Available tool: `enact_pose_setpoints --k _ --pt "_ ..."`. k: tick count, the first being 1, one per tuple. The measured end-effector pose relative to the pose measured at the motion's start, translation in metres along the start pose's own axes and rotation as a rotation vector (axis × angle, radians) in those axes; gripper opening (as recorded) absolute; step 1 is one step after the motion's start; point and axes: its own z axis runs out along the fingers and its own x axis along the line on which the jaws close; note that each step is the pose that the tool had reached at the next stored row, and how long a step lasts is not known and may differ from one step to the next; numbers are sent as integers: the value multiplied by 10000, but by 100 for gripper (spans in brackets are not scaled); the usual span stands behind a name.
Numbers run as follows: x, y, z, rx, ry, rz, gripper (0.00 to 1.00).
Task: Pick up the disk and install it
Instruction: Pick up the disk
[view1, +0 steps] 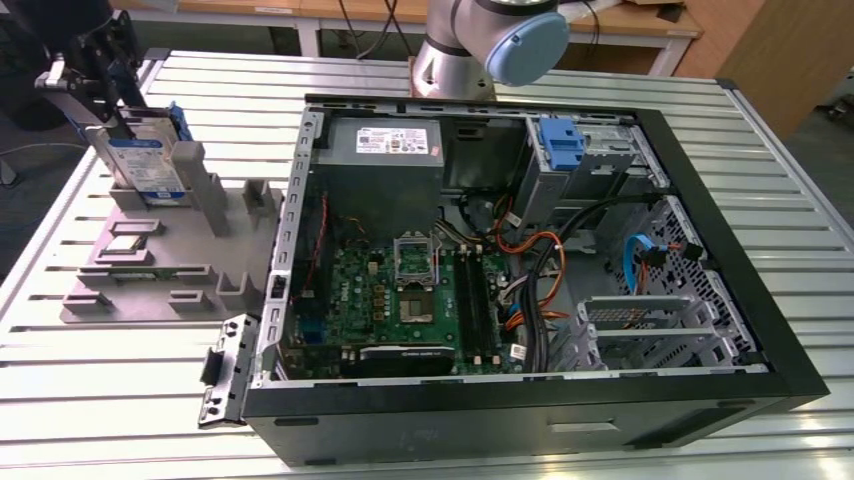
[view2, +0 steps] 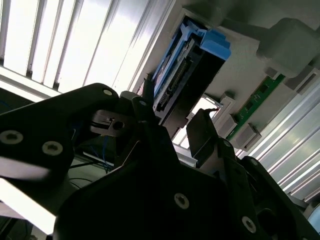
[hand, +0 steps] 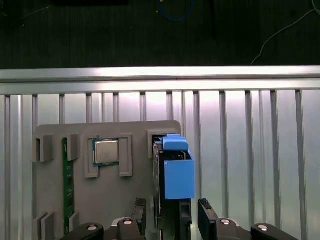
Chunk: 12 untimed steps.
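Note:
The disk (view1: 144, 165) stands on edge in a slot of the grey holder block (view1: 147, 270), at the exterior view's left, outside the computer case. It is silver with a white-and-blue label and a blue carrier frame (hand: 176, 172). My gripper (view1: 118, 115) hangs right over its upper end. In both wrist views the two dark fingers (hand: 141, 209) straddle the disk (view2: 175, 80). One finger lies close against its side and a bright gap shows at the other. The gripper (hand: 172, 212) is open around the disk, not clamped on it.
The open computer case (view1: 747, 330) lies to the exterior view's right, with a grey power-supply box (view1: 380, 150), a motherboard (view1: 400, 290), a tall blue latch piece (view1: 562, 145) and a metal drive cage (view1: 641, 325). The holder block also carries a processor chip (hand: 106, 152) and a green memory stick (hand: 65, 185).

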Motion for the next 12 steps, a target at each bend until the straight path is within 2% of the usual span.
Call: enact_pose_setpoints --k 12 --pt "0 0 13 -7 3 -164 53"
